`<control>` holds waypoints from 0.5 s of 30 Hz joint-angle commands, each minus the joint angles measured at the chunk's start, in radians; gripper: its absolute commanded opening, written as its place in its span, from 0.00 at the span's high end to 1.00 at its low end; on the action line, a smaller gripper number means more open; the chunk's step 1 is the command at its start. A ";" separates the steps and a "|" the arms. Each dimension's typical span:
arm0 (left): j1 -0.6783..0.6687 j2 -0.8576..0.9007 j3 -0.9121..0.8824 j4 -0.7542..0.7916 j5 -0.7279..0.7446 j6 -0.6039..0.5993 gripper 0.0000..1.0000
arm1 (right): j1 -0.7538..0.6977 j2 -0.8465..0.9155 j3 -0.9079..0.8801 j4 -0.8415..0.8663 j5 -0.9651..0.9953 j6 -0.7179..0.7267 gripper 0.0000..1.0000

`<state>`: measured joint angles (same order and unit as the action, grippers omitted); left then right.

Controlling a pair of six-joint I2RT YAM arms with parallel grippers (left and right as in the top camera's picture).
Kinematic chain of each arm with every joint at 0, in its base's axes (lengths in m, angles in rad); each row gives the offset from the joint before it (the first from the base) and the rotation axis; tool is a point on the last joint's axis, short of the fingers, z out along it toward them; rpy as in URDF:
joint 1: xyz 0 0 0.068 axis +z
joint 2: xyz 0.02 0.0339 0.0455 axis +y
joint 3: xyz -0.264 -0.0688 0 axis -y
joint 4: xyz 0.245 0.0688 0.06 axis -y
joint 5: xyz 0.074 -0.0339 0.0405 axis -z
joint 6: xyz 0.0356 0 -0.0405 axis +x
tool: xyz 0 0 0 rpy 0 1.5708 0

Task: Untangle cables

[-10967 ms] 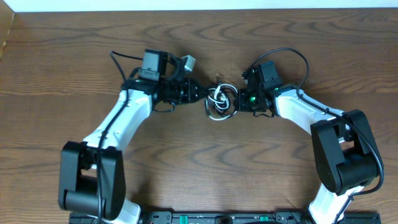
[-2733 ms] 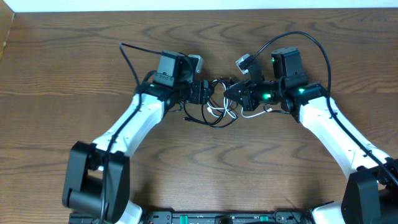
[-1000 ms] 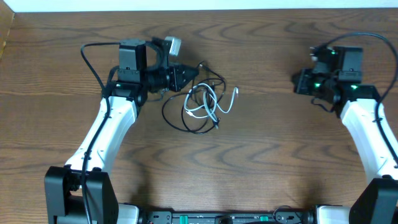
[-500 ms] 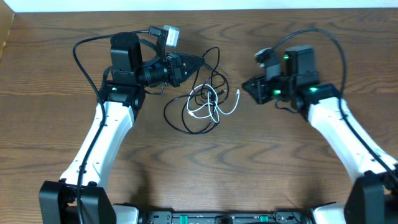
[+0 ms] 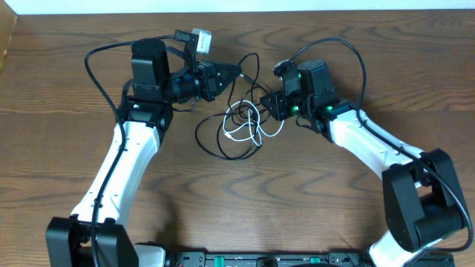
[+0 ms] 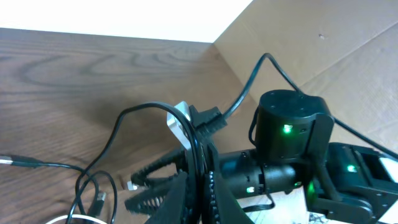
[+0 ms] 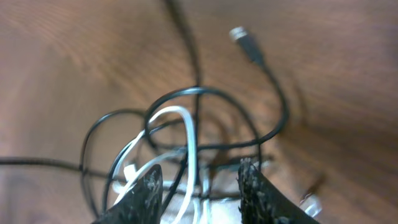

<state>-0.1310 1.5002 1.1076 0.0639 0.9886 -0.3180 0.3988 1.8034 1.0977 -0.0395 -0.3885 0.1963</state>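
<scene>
Overhead, the left claw (image 5: 236, 73) points across the counter (image 5: 312, 200) toward the right claw (image 5: 269, 105), the two near each other but apart. The black cable (image 5: 210, 144) leaves the left claw's tip, arcs away, then drops into wide loops on the counter. The white cable (image 5: 239, 133) lies coiled inside those loops, between the claws and just beside the right claw's tip.

Next, the left wrist view has the left claw (image 6: 200, 193) clenched on the black cable (image 6: 134, 112), which runs up between the closed fingers and bends off to one side. The right arm (image 6: 289, 143) sits just ahead, green lights on.

Last, the right wrist view shows the right claw (image 7: 199, 171) released, its fingers partly open. The white cable (image 7: 189, 134) loops just ahead of the gap and runs into it. Whether it touches either finger is unclear. The black cable (image 7: 273, 93) curls around it, crossing it several times, and a plug (image 7: 239, 34) lies farther out on the wood.
</scene>
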 commanded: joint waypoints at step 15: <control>0.001 -0.214 0.010 0.130 -0.010 -0.063 0.93 | 0.020 0.122 0.002 0.184 0.083 0.029 0.66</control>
<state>-0.1310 1.3144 1.1076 0.1818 0.9810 -0.3489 0.4049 1.9114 1.0977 0.1326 -0.3088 0.2218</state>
